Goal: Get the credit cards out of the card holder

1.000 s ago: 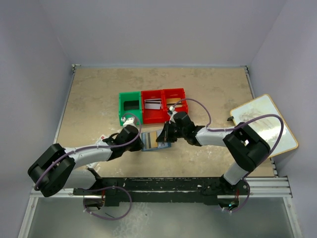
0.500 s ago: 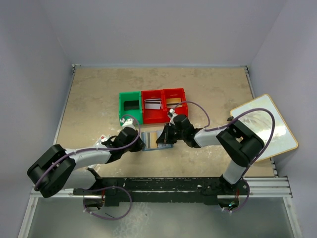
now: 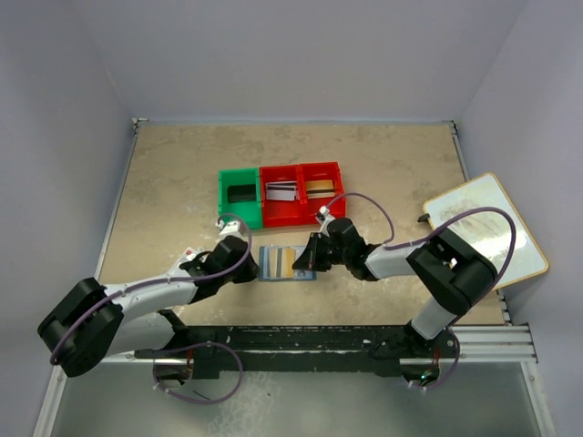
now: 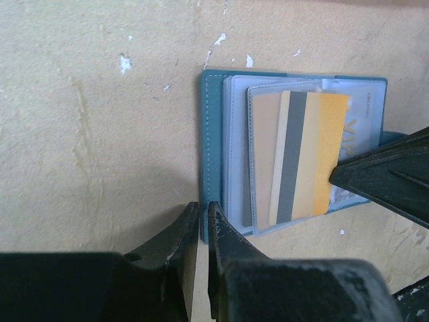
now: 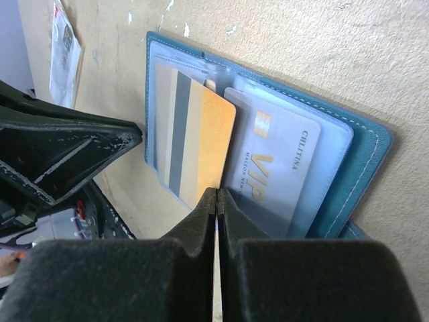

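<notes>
The blue card holder lies open on the table, between both grippers. A gold card sticks partway out of its slot. The right gripper pinches that card's edge. The left gripper, fingers almost together, sits at the holder's edge.

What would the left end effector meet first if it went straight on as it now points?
Probably the card holder: its teal edge lies right before the left end effector; they may already touch.
</notes>
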Controlling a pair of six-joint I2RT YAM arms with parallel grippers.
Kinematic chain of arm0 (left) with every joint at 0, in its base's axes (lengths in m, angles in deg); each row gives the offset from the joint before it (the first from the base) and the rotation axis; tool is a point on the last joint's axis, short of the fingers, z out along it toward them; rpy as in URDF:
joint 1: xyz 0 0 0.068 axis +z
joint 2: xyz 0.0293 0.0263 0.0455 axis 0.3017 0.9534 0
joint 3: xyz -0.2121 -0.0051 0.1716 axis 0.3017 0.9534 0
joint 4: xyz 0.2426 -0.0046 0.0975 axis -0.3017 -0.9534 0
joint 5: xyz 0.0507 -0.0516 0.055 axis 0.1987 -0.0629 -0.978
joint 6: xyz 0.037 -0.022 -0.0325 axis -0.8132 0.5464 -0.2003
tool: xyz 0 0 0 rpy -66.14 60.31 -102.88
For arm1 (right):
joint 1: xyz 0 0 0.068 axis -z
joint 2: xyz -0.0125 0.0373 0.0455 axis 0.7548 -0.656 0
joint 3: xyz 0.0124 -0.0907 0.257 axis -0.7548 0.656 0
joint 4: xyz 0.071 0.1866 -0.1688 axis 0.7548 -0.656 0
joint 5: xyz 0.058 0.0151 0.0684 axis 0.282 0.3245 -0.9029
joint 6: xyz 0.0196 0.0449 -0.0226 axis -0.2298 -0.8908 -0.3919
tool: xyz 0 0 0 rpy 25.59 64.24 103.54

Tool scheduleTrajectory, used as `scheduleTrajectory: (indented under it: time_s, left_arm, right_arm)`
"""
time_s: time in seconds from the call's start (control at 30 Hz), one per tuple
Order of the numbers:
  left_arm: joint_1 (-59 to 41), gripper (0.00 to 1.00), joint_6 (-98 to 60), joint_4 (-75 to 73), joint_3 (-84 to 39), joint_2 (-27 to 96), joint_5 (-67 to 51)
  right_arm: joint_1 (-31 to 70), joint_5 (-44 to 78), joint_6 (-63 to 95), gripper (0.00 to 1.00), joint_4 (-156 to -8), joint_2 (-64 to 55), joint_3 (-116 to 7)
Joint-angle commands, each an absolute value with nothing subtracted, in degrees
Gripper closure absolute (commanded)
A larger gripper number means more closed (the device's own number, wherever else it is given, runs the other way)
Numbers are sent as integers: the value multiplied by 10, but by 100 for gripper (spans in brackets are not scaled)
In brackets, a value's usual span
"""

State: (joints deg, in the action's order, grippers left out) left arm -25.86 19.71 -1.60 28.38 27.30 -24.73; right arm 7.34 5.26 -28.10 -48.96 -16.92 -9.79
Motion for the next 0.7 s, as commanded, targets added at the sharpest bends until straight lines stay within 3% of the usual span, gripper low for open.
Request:
scheduleTrajectory:
  time_s: [0.0, 0.3, 0.67]
  left_arm:
    - [-261, 89, 213, -71, 278, 230, -283]
    - [-260, 72, 217, -98, 250, 159, -296]
    - [-260, 68, 211, -15, 245, 203, -246]
  right_arm:
    - [70, 45, -280, 100, -461, -176, -91]
    - [70, 49, -282, 100, -455, -180, -88]
    - [70, 46, -279, 100, -487, -176, -114]
